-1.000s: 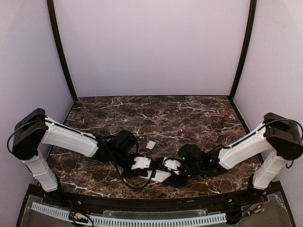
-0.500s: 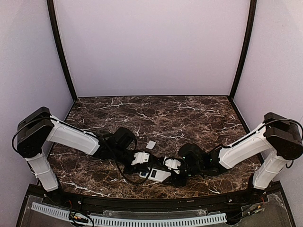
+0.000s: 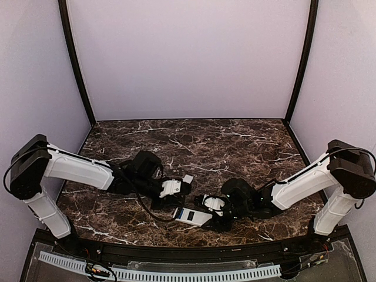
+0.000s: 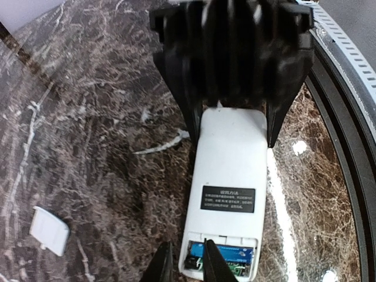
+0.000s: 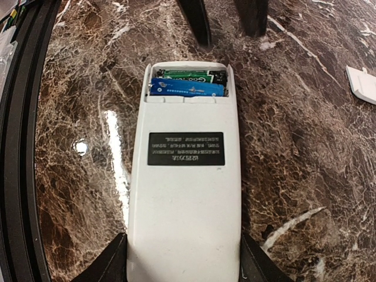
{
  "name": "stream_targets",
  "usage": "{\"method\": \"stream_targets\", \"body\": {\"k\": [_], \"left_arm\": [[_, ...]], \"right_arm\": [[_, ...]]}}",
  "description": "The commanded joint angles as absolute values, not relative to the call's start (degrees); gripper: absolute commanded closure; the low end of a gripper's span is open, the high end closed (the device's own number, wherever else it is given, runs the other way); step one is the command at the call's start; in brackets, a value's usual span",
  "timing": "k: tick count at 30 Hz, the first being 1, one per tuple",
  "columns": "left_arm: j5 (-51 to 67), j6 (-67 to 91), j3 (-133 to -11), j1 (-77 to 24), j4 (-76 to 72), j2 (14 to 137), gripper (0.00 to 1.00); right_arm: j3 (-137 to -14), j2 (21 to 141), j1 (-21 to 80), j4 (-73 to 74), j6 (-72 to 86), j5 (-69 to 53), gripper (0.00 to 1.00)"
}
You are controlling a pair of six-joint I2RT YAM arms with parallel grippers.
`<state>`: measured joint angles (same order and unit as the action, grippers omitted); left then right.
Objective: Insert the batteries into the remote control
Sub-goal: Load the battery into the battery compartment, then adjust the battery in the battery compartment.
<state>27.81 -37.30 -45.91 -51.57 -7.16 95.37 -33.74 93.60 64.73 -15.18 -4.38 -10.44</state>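
Right gripper point(image 5: 183, 258) clamps the remote control point(image 5: 185, 176), end cut off; left gripper point(image 4: 187, 264), parted and empty, beside its half-hidden battery point(image 5: 187, 88).

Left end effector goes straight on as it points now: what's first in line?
Most likely the remote control, at its open battery-bay end where a blue battery sits. The left end effector may be slightly above it; depth is unclear.

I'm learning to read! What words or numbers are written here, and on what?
Black label on the back of the remote control: white print, too small to read.
Blue battery in the open compartment: tiny print, too blurred to read.
Green part behind it: white letters, too blurred to read.
No other writing shows.
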Motion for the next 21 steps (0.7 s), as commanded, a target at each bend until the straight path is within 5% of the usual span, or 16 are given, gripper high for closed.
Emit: {"method": "stream_targets", "body": {"k": [1,21], "left_arm": [[26.8,-38.4,-46.5,-51.5,0.1,86.9,0.77],[24.8,-39.7,-46.5,-55.1,5.8,90.6,0.78]], "right_arm": [[-33.1,93.8,65.1,-12.5,-4.5,-10.8,1.0],[-33.3,94.1,65.1,-12.1,-4.4,-10.8,1.0]]}}
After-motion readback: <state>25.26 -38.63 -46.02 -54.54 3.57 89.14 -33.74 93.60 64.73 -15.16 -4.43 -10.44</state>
